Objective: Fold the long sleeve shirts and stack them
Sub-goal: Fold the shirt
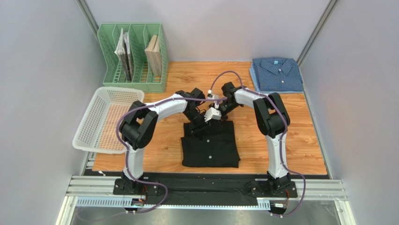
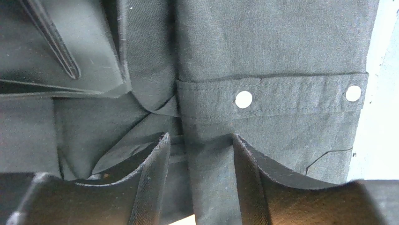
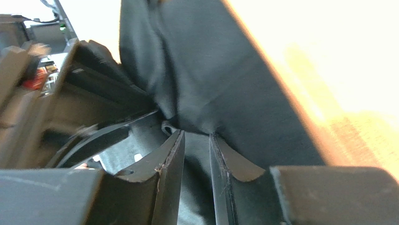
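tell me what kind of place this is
Probably a robot test cell, not a home: plain grey partition walls box in a wooden table, two arms are bolted to a metal rail at its edge, and a black shirt lies staged for folding.

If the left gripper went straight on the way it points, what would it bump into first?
The black shirt. The left gripper points right at it with open jaws, and cloth fills the view ahead, beside a white button. It looks very close, though depth is unclear.
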